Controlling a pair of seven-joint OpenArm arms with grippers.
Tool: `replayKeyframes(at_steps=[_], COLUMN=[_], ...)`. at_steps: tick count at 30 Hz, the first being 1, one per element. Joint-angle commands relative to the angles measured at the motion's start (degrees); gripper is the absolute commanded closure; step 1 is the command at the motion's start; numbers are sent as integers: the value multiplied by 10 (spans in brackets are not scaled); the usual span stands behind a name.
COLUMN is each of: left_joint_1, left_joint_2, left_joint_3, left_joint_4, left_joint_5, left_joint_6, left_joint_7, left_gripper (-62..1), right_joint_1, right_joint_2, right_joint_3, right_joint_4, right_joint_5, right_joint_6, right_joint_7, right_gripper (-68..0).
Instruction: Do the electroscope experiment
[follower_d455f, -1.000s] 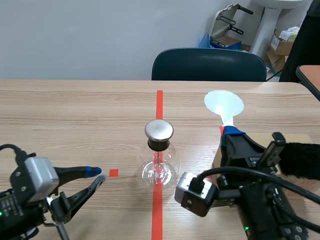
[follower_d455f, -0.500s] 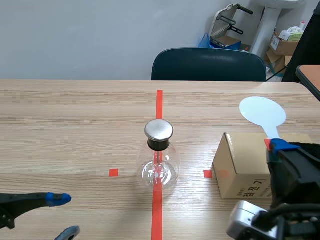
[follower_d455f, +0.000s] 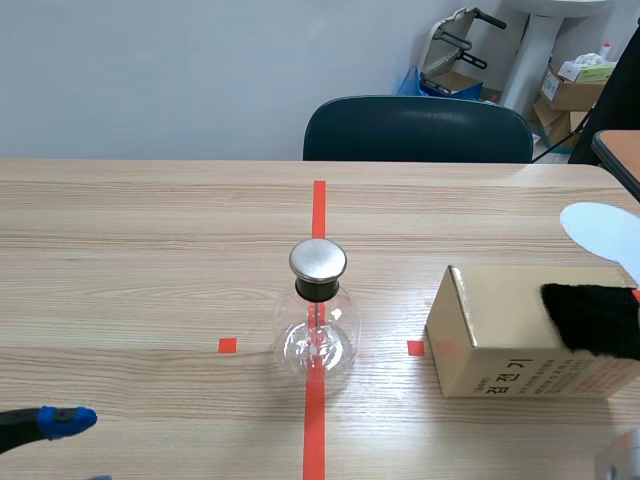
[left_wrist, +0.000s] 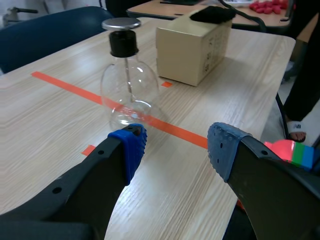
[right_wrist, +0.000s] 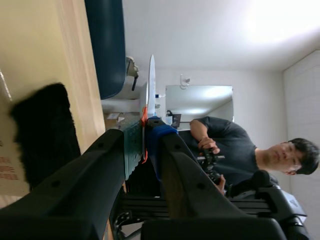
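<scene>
Surface: pale wood-grain surface crossed by an orange-red tape line, with a dark blue chair at its far edge.
Electroscope: clear round glass flask with a black stopper and flat metal cap, standing upright on the tape line.
Left claw: low at the near left of the surface, its blue-padded fingers spread apart with nothing between them.
Flask and left claw: the flask stands ahead of the gap, nearer the left finger's side and clear of both pads.
Box: tan cardboard box just right of the flask, with a fuzzy black cloth on top.
Right claw: clamped on a thin white paddle seen edge-on. Its round blade shows beyond the box, well apart from the flask.
</scene>
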Motion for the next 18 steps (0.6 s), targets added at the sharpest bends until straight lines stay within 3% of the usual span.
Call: replayKeyframes(at_steps=[1,5,12,18], left_joint_1=[4,24,57,66], left_joint_2=[3,3,3,3], left_joint_3=[-10,-39,-58,-58], left_joint_4=[19,32,60,74], left_joint_5=[0,1,1,13], left_joint_6=[-1,-1,-1,-1], left_joint_7=[-13,-14,-14,-14], left_gripper=[-315,-337,-337,-337], right_joint_1=[5,19,68,85], right_joint_2=[-18,-40,-67,-97], right_joint_3=[11,35,47,75], right_joint_4=[-10,-49,-103,-141], right_joint_5=[9,26,29,22], right_joint_6=[-33,-33,-33,-33], right_joint_7=[23,79,101,150], right_gripper=[-20,-20,-20,-20])
